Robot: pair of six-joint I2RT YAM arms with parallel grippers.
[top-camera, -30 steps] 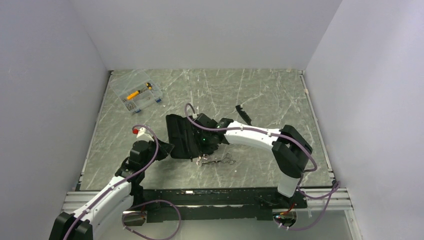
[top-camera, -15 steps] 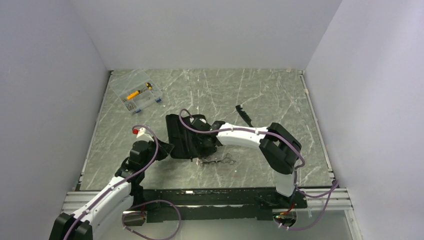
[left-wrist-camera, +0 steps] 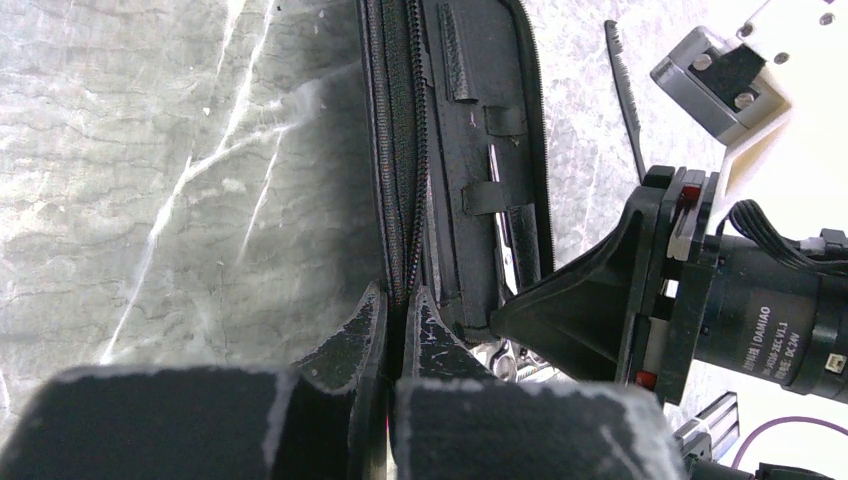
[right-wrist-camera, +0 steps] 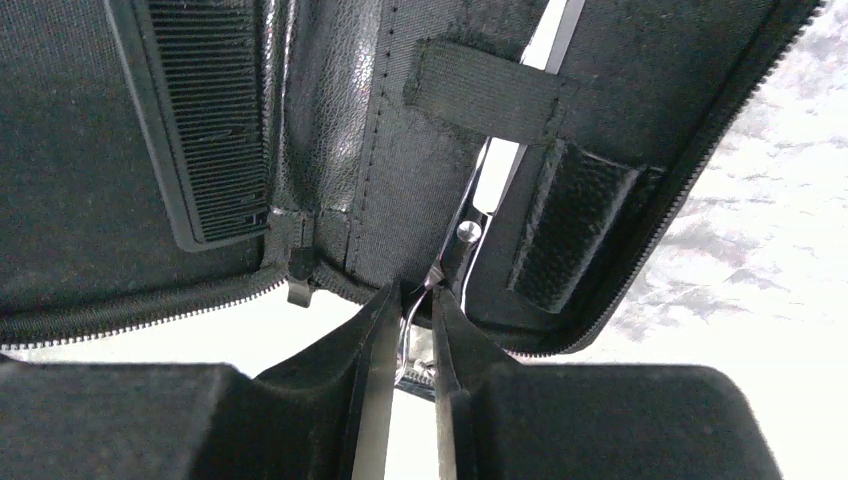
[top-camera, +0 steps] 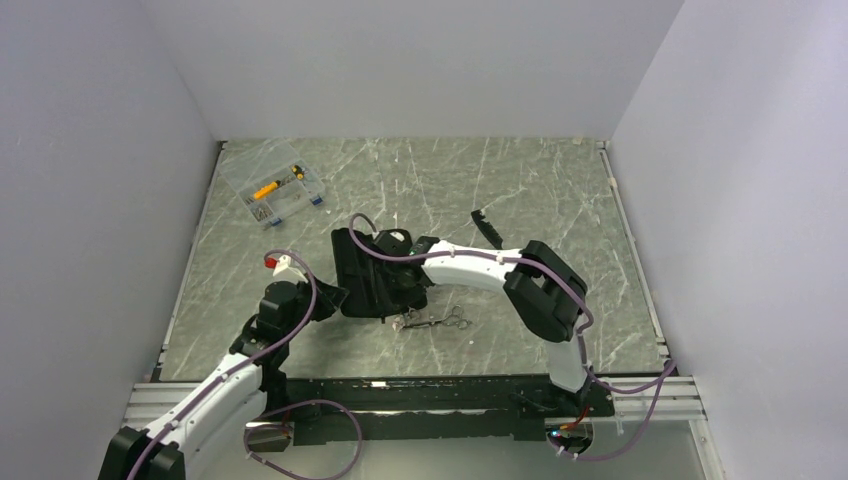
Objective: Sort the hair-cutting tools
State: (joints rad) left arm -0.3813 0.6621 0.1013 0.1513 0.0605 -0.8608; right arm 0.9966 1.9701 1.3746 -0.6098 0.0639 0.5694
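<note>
Lying open: black case [top-camera: 362, 270] | L claw [left-wrist-camera: 397, 320] clenched on its zip edge | R claw [right-wrist-camera: 405, 330] straddling handle of tucked scissors [right-wrist-camera: 467, 232], grip unclear | comb [top-camera: 487, 229] on table [top-camera: 560, 190] beyond case | loose scissors [top-camera: 435, 321] beside case's near edge

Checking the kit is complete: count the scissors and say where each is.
2. One pair of scissors lies on the table by the case; the other sits under a strap inside it, at the right gripper. Others may be hidden.
</note>
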